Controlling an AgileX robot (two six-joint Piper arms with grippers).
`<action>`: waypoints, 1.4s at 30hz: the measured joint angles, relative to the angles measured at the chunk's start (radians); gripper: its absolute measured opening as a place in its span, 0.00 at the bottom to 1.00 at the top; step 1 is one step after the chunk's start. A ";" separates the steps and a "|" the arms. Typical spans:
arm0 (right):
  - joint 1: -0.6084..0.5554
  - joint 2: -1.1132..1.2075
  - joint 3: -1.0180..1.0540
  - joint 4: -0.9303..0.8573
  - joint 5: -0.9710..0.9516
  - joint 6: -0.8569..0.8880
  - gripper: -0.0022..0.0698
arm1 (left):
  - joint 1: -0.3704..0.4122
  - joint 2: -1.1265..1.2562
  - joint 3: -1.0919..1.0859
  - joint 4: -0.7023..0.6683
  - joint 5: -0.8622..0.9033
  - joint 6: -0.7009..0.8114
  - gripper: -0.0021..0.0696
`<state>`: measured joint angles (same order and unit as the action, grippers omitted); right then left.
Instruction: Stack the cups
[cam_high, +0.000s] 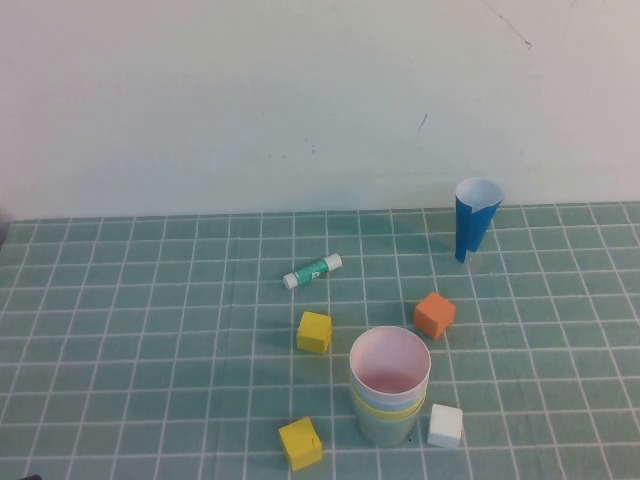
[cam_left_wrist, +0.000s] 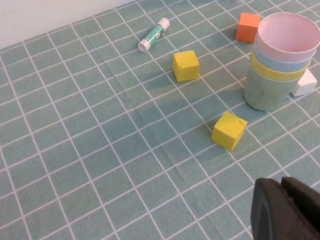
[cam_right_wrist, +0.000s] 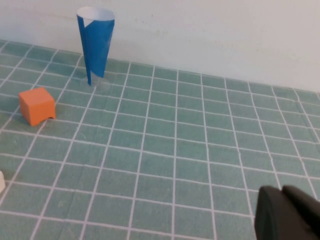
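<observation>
Already nested: pink cup (cam_high: 390, 362) atop blue, yellow, green; left end effector (cam_left_wrist: 286, 210), right end effector (cam_right_wrist: 290, 214) closed, empty.

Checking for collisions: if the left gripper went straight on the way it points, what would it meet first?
Probably the nearer yellow block, ahead of the shut left gripper; depth is unclear, and the stacked cups stand beyond.

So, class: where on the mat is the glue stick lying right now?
In the high view, the glue stick lies left of centre towards the wall, beyond the nearer yellow cube, well left of the blue paper cone.
</observation>
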<state>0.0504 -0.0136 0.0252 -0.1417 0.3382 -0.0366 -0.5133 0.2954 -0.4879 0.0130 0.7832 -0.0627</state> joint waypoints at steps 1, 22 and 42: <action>0.000 0.000 0.000 0.000 0.000 0.000 0.03 | 0.000 0.000 0.000 0.000 0.000 0.000 0.03; 0.000 0.000 0.000 0.000 0.001 0.002 0.03 | 0.285 -0.124 0.243 0.029 -0.291 0.000 0.03; 0.000 0.000 0.000 0.000 0.002 0.002 0.03 | 0.568 -0.308 0.507 -0.025 -0.481 0.004 0.03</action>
<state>0.0504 -0.0136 0.0252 -0.1417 0.3406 -0.0343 0.0550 -0.0129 0.0191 -0.0119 0.3020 -0.0590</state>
